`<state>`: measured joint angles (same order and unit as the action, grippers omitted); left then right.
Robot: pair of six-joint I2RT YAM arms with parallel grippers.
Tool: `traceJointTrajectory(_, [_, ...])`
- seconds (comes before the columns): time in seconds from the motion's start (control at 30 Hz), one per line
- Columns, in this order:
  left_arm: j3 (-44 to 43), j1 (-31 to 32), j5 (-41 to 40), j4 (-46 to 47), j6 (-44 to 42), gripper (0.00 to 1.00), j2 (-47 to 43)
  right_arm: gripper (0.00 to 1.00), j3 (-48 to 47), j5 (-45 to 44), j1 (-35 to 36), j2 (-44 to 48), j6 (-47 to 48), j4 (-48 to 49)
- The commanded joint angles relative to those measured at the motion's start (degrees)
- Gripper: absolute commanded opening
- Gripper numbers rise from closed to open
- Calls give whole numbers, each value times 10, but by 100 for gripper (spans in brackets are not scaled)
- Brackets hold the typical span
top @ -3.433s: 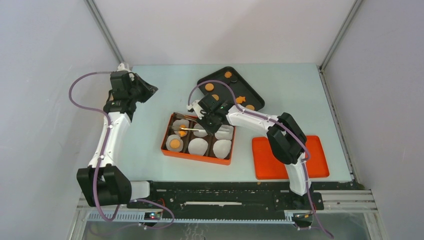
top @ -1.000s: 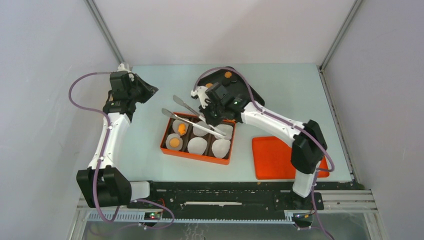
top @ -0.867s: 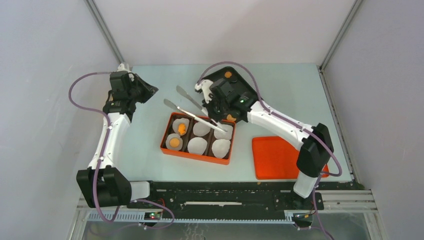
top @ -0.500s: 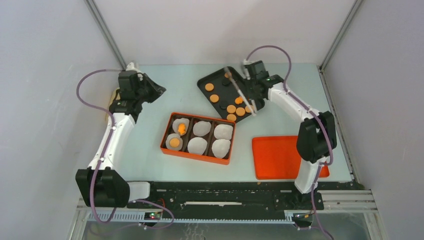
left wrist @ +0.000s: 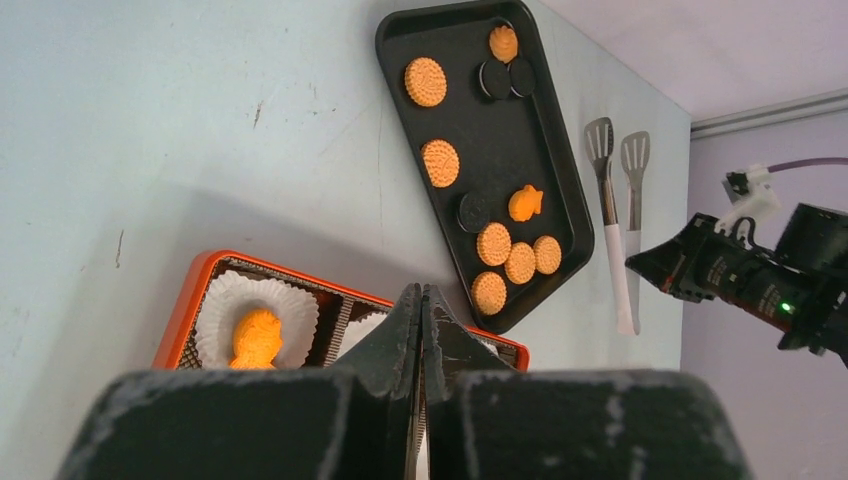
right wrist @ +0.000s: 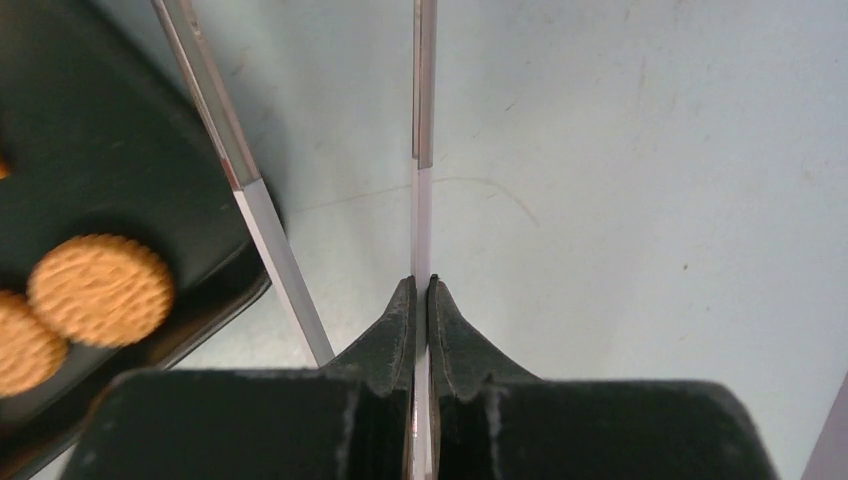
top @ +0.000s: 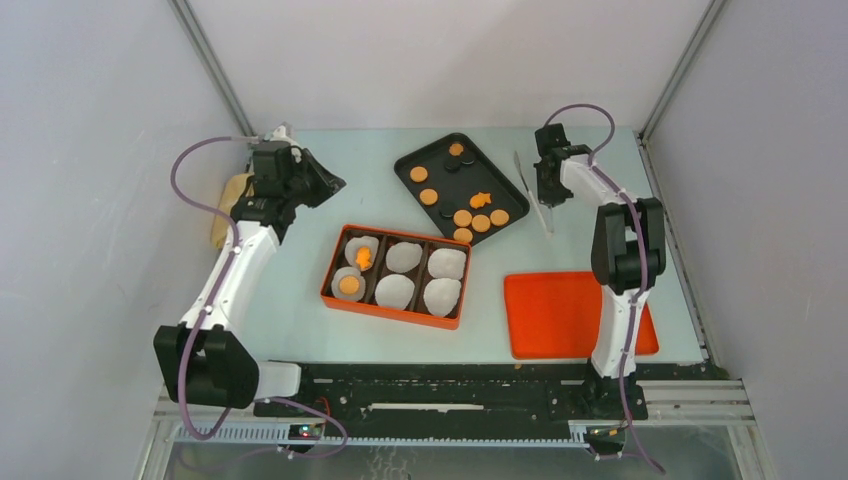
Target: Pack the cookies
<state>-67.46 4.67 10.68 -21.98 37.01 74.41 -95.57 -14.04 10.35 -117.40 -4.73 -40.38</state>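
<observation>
Nearest the arm bases, an orange lid (top: pixel 550 315) is crossed by the right arm (top: pixel 620 250), which hides part of its right half. Just beyond, to the left, an orange box (top: pixel 395 314) of six compartments is shown, each holding a white paper liner (top: pixel 397 291). A fish-shaped cookie (top: pixel 363 257) lies in the far left compartment and a round cookie (top: pixel 349 286) in the near left one. From the left wrist, the middle of the box is covered by that camera's own fingers.

Beyond the box's far left corner, the left gripper (left wrist: pixel 421 300) is seen over the table (top: pixel 300 330), its jaws pressed together and empty. A tan object (top: pixel 226 205) is half hidden behind the left arm (top: pixel 235 270) and cannot be identified.

Farther back, the other cookies (top: pixel 481 223) lie on a black tray (top: pixel 472 178): mostly round orange-brown discs, one fish-shaped, a few dark. The dark ones are hard to make out from above.

Just beside the tray's right edge, the tongs (left wrist: pixel 610 230) are gripped by the right gripper (right wrist: pixel 421 290), whose jaws are clamped on one of the two arms. The other arm splays free and the two heads stand apart. Whether the tongs rest on the table cannot be told. From the right wrist, the tray is cut off at the left edge.
</observation>
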Motion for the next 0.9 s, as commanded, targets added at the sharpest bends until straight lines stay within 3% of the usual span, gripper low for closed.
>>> traceJointTrajectory(0.0, [-29, 3, -3, 17, -13, 4, 4, 6, -69, -47, -16, -52, 38, -34])
traceJointTrajectory(0.23, [-30, 5, 3, 25, -9, 4, 18, 8, -141, -77, -30, -125, 57, -117])
traceJointTrajectory(0.3, [-32, 8, 4, 26, -8, 4, 23, 14, -142, -74, -30, -131, 52, -126])
traceJointTrajectory(0.43, [-37, 13, 4, 27, -9, 4, 33, 48, -139, -70, -32, -131, 26, -123])
traceJointTrajectory(0.53, [-40, 14, 6, 26, -10, 4, 39, 61, -142, -50, -36, -125, 8, -114])
traceJointTrajectory(0.67, [-43, 16, 7, 26, -9, 4, 41, 73, -125, -33, -37, -90, -16, -94])
traceJointTrajectory(0.87, [-50, 26, 8, 26, -11, 4, 43, 75, -78, -27, -36, -32, -46, -73])
